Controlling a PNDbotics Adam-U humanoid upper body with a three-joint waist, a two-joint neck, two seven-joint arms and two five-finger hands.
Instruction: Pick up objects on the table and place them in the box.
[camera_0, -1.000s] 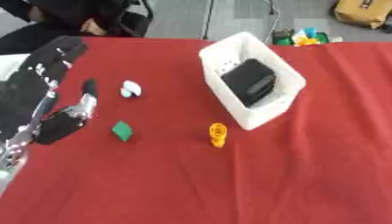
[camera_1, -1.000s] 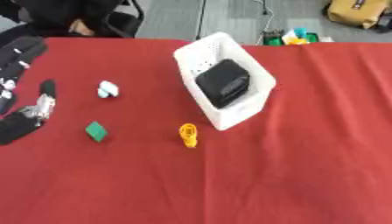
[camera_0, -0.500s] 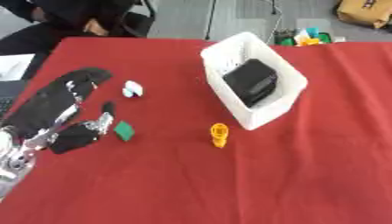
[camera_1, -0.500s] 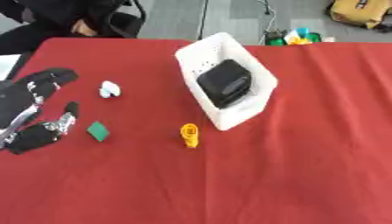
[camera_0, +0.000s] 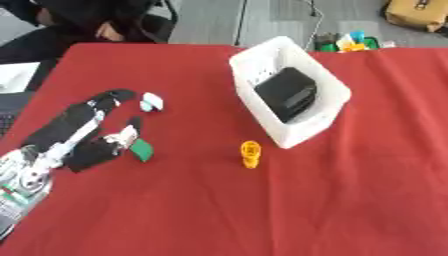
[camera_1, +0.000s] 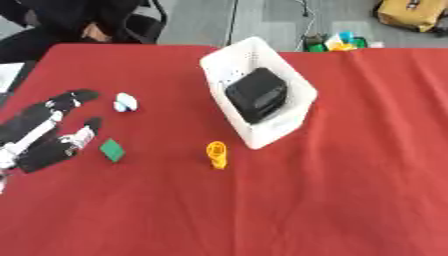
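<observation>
My left hand (camera_0: 83, 132) lies low over the red table at the left, fingers straight and open, holding nothing. Its thumb side is still above and short of a small green block (camera_0: 141, 149). A small white and pale blue object (camera_0: 151, 102) sits just past the fingertips. A small orange object (camera_0: 250, 153) stands near the middle, in front of the white box (camera_0: 328, 84). The box holds a black object (camera_0: 286, 93). My right hand shows in neither view.
A white sheet (camera_0: 15, 77) lies at the table's left edge. Beyond the far edge are a seated person, colourful items (camera_0: 348, 42) on the floor and a tan bag (camera_0: 418, 12). The red cloth (camera_0: 350, 200) spreads wide at front and right.
My left hand has moved down toward the table, still above and short of the green block. The camera view has hardly shifted.
</observation>
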